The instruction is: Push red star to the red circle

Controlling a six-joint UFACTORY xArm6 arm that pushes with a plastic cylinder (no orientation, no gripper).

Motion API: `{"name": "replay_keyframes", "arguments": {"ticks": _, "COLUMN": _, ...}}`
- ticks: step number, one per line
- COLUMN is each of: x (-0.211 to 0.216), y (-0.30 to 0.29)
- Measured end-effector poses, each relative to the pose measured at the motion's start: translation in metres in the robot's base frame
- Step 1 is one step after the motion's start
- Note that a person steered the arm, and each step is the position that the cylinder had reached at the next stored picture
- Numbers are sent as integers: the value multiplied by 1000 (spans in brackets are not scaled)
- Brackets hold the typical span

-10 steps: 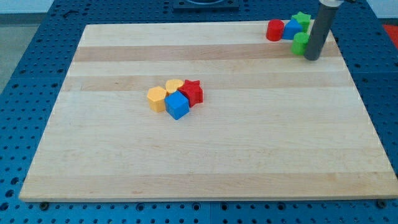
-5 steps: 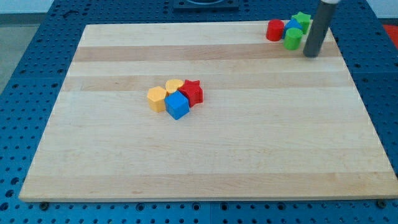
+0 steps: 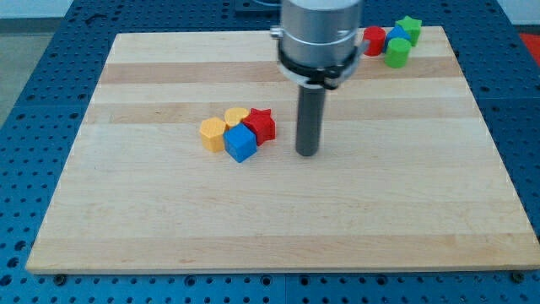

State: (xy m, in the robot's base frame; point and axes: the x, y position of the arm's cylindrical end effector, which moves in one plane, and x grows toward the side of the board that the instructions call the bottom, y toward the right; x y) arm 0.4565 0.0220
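The red star [image 3: 262,125] lies near the board's middle, packed against a yellow heart-like block [image 3: 237,116], a yellow hexagon block [image 3: 213,134] and a blue cube [image 3: 240,143]. The red circle [image 3: 374,40] stands at the view's top right, partly hidden by the arm. My tip [image 3: 308,154] rests on the board just to the right of the red star and a little below it, with a small gap between them.
Next to the red circle at the top right are a blue block [image 3: 396,35], a green round block [image 3: 397,52] and a green star [image 3: 410,28]. The wooden board [image 3: 278,219] lies on a blue perforated table [image 3: 42,101].
My tip has moved from the top right cluster down and left to beside the red star. The green round block had shifted left earlier. The centre blocks have not moved.
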Motion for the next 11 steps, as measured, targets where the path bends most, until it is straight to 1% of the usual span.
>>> {"name": "replay_keyframes", "arguments": {"ticks": 2, "x": -23, "y": -38}}
{"name": "replay_keyframes", "arguments": {"ticks": 3, "x": -11, "y": -54}}
{"name": "replay_keyframes", "arguments": {"ticks": 4, "x": -14, "y": -92}}
{"name": "replay_keyframes", "arguments": {"ticks": 5, "x": -36, "y": -76}}
{"name": "replay_keyframes", "arguments": {"ticks": 6, "x": -46, "y": -26}}
{"name": "replay_keyframes", "arguments": {"ticks": 7, "x": -72, "y": -8}}
{"name": "replay_keyframes", "arguments": {"ticks": 9, "x": -94, "y": -48}}
{"name": "replay_keyframes", "arguments": {"ticks": 10, "x": -115, "y": -49}}
{"name": "replay_keyframes", "arguments": {"ticks": 11, "x": -141, "y": -35}}
